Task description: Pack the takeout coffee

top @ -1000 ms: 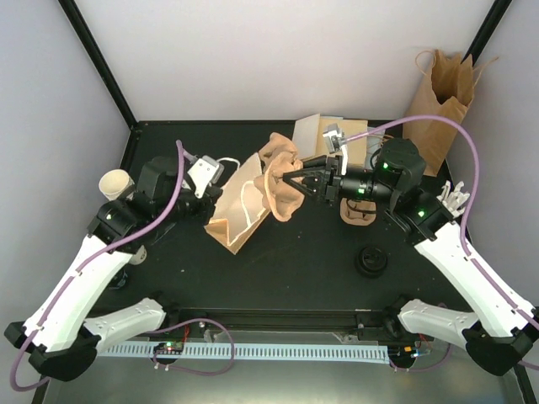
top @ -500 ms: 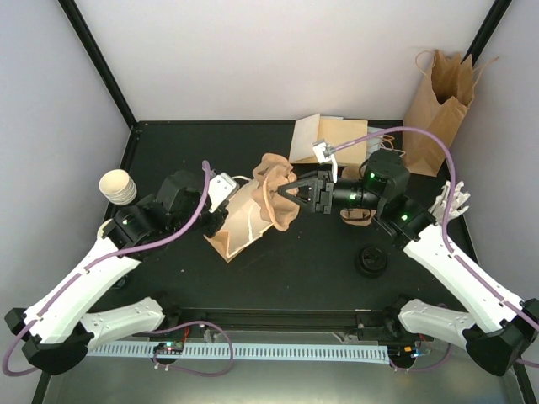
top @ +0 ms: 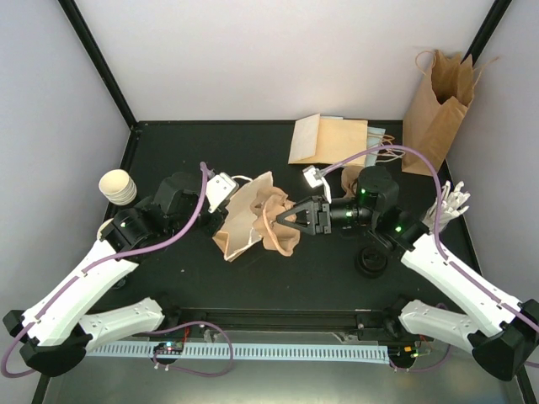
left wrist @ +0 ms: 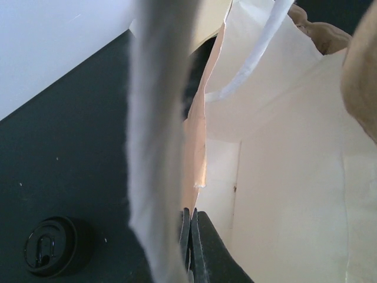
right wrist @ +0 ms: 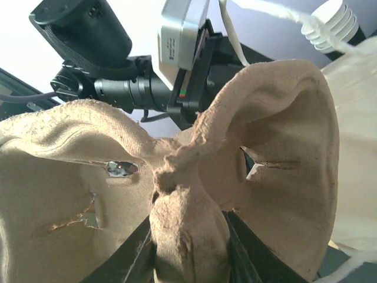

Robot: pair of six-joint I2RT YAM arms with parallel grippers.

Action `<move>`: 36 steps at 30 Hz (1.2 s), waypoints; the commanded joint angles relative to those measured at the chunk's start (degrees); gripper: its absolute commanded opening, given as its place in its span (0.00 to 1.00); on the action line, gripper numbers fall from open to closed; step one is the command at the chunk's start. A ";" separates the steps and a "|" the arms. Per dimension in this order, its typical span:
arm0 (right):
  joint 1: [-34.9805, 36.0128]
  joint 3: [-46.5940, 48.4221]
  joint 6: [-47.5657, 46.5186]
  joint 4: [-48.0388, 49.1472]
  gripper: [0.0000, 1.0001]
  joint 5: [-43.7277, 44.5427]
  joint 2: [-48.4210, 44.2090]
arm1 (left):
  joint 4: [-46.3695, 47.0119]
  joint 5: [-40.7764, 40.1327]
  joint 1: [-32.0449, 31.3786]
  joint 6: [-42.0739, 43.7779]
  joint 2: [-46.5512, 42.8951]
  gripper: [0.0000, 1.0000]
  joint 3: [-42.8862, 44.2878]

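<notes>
A tan paper bag (top: 242, 212) lies on its side mid-table, mouth toward the right. My left gripper (top: 221, 221) is shut on the bag's thin paper edge (left wrist: 200, 171), fingers (left wrist: 191, 236) pressed together. My right gripper (top: 284, 220) is shut on the centre post of a brown pulp cup carrier (top: 286, 242), which rests at the bag's mouth. The carrier (right wrist: 283, 130) fills the right wrist view. The takeout coffee cups show as a nested cream-white stack (top: 118, 187) at the far left. A round black lid (top: 370, 261) sits beneath the right arm; whether a cup is under it I cannot tell.
Flat folded bags (top: 328, 139) lie at the back. An upright tan bag (top: 438, 101) stands in the back right corner. A brown pulp piece (top: 349, 178) lies behind the right wrist. A white hand-like figure is at the right edge. Another black lid (left wrist: 50, 253) shows beside the bag.
The right gripper has carried the pulp carrier toward the near left and lowered it onto the bag's mouth. The left arm shifted right with the bag, then held.
</notes>
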 commanded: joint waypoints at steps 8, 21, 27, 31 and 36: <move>3.99 0.33 -5.83 -11.45 0.29 -2.40 2.15 | 2.59 -2.00 -0.38 0.10 -1.52 0.02 0.05; 4.42 -11.50 -13.12 -21.91 0.29 3.26 -4.19 | 3.15 -1.60 -0.38 -0.47 -1.73 0.02 -1.52; 4.44 -11.38 -12.93 -17.74 0.31 5.40 -7.85 | 3.17 6.32 -0.67 0.06 -1.62 0.01 -2.26; 4.44 -10.37 -11.50 -11.16 0.31 6.87 -8.82 | 3.67 11.04 -1.78 -0.72 -1.33 0.02 -3.84; 4.44 -9.65 -10.91 -6.83 0.31 9.84 -10.23 | 4.14 11.02 -2.35 -1.81 -1.86 0.02 -6.07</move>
